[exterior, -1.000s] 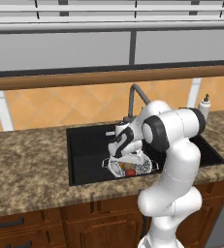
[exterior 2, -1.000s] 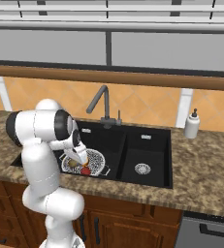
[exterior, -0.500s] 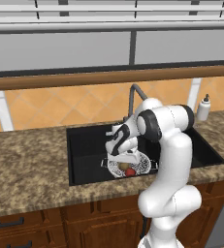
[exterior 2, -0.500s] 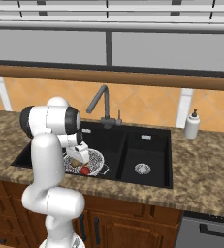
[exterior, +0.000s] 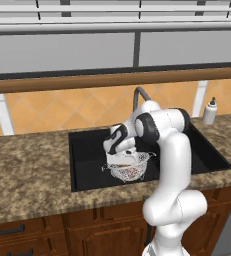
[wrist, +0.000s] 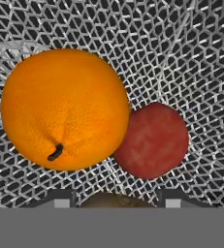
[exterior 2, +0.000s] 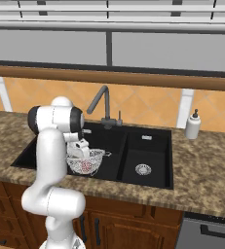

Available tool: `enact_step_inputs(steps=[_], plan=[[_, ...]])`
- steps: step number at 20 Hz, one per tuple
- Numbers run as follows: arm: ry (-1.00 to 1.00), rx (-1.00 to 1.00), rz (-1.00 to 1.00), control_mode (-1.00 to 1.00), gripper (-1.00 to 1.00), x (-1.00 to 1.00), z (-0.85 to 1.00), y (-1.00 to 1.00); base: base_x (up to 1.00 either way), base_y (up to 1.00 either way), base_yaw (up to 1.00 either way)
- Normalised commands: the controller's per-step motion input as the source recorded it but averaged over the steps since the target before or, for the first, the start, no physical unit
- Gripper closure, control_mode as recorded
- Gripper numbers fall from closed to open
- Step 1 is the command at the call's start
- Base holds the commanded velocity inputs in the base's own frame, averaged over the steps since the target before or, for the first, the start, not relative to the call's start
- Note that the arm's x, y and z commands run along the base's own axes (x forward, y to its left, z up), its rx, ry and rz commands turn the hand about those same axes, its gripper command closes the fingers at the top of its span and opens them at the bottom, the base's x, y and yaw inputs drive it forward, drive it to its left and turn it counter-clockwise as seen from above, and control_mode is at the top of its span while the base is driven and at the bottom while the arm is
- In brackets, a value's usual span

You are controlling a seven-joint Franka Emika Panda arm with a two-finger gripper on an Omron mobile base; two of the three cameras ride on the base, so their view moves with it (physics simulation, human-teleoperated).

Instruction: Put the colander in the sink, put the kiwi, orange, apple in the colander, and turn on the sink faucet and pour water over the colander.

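the tool (exterior: 121, 153) dips into the colander (exterior: 128, 168) sitting in the black sink (exterior: 87, 160).

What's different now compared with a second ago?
The arm's elbow has swung left over the sink, while the gripper stays low in the colander. The kiwi sits between its fingertips. The orange and apple have shifted with the colander, but the faucet is unmoved; no water runs.
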Motion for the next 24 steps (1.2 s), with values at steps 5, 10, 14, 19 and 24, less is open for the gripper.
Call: enact_step_inputs(steps=[5,10,14,19,24], plan=[[0.03,0.00,0.00,-1.00,-1.00,-0.27,0.10,-0.15,0.00,0.00,0.00],[0.00,0.00,0.00,-1.00,-1.00,-0.34,0.38,-0.27,0.00,0.00,0.00],[0.00,0.00,0.00,-1.00,-1.00,-0.44,0.58,-0.12,0.00,0.00,0.00],[-0.01,0.00,0.00,-1.00,-1.00,-0.52,0.82,0.00,0.00,0.00,0.00],[-0.02,0.01,0.02,-1.00,-1.00,-0.56,0.91,-0.03,0.00,0.00,0.00]])
